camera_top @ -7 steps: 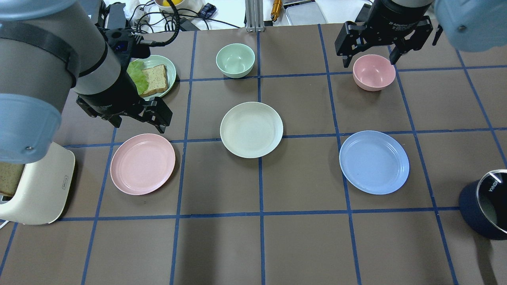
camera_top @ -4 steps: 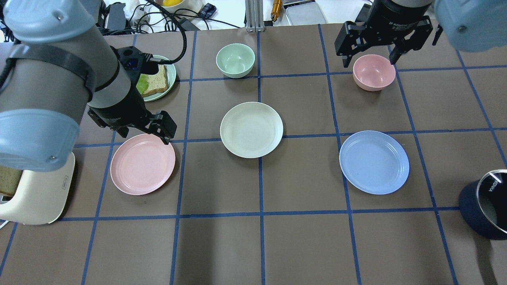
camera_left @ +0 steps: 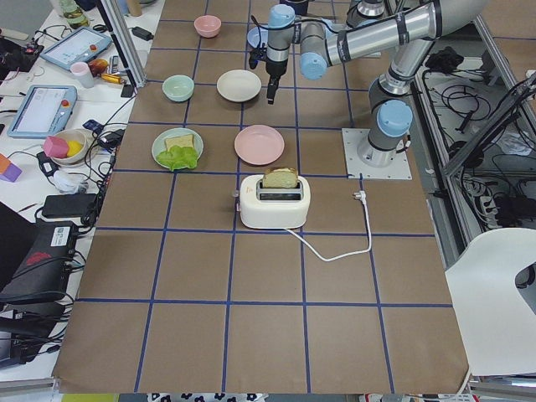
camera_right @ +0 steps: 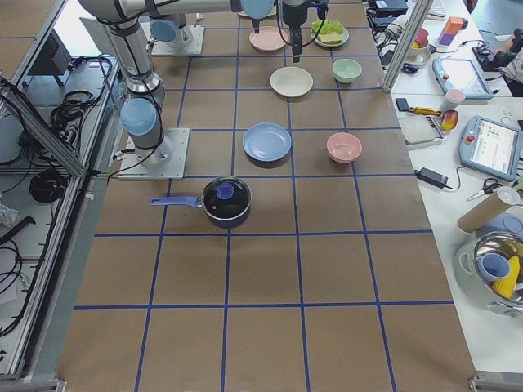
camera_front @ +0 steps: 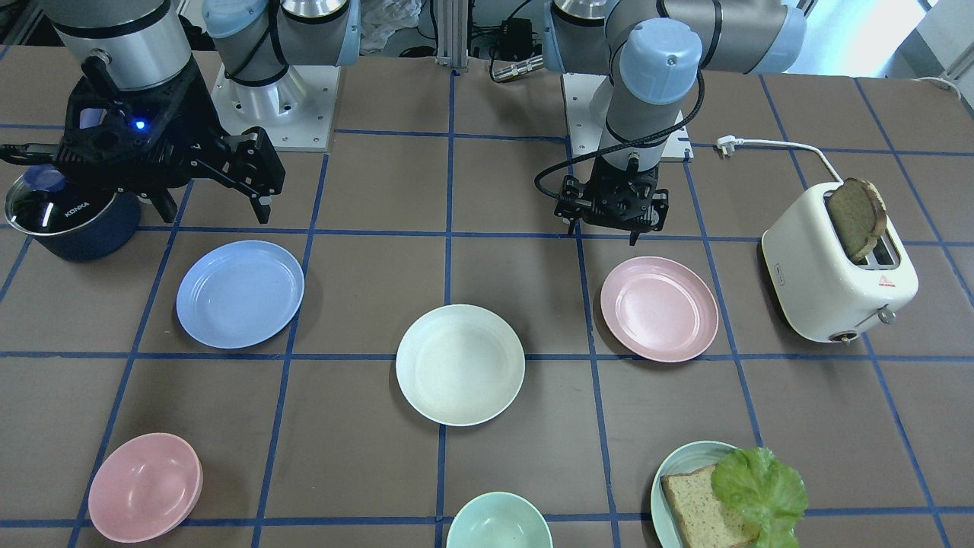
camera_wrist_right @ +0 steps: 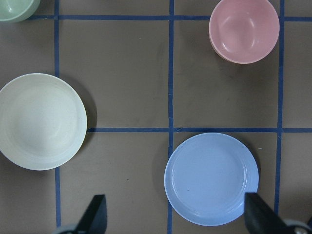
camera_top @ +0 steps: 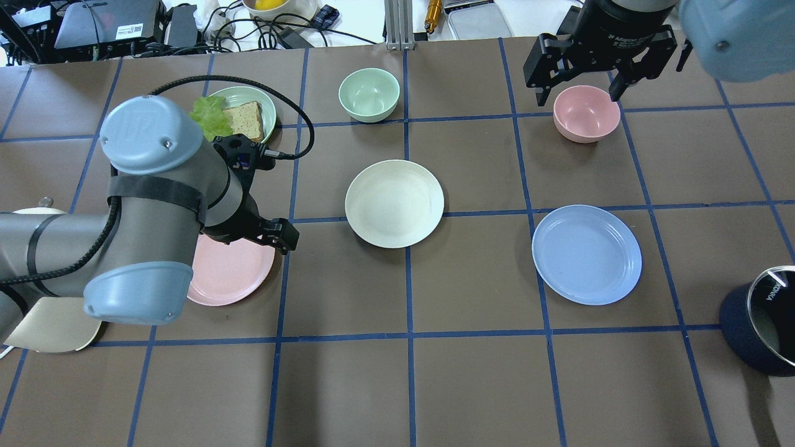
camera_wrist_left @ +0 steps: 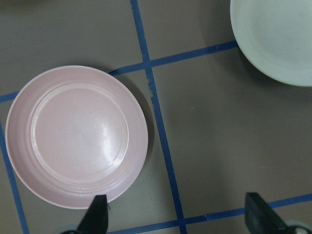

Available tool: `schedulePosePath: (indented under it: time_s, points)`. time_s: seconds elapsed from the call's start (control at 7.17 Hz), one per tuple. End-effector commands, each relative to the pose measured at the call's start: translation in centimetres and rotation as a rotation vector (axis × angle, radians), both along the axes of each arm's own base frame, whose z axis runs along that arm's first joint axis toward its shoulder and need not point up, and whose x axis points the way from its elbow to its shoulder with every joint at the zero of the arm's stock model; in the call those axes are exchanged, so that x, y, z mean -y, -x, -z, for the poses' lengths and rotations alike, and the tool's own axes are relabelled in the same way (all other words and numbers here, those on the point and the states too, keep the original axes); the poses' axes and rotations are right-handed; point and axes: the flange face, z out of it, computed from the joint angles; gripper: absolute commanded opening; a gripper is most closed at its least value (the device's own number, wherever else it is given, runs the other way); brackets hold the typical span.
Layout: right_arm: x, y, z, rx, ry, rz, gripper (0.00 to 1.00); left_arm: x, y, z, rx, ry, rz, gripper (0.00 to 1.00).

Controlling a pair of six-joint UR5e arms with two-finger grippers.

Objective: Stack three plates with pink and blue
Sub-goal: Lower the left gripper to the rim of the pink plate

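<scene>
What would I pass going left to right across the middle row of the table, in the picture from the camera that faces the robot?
pot → blue plate → white plate → pink plate → toaster

Jaws spread wide on both sides
Left gripper (camera_wrist_left: 178, 215) points straight down, its forearm (camera_top: 56, 248) folded across the near left — right gripper (camera_wrist_right: 176, 215) hangs higher at far right.
</scene>
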Motion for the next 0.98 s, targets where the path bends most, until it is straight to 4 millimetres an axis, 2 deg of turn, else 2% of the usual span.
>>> schedulePosePath:
  time_s: [0.0,0.56,0.7,0.84]
  points:
    - [0.0,-0.1,-0.1,0.001,0.002,-0.001,1.0,1.1,0.1,2.4,0.001,-0.013,0.004,0.98]
    - [0.5,0.8,0.4,-0.003,-0.004,0.001,1.0,3.6,-1.2,5.0,0.001,-0.026,-0.109,0.97]
    - [0.9,2.7,1.5,-0.003,-0.036,0.026,1.0,4.1,-1.6,5.6,0.001,-0.022,-0.126,0.96]
    - [1.1,6.1,4.1,-0.002,-0.091,0.048,1.0,4.5,-1.6,6.4,0.0,-0.022,-0.16,0.96]
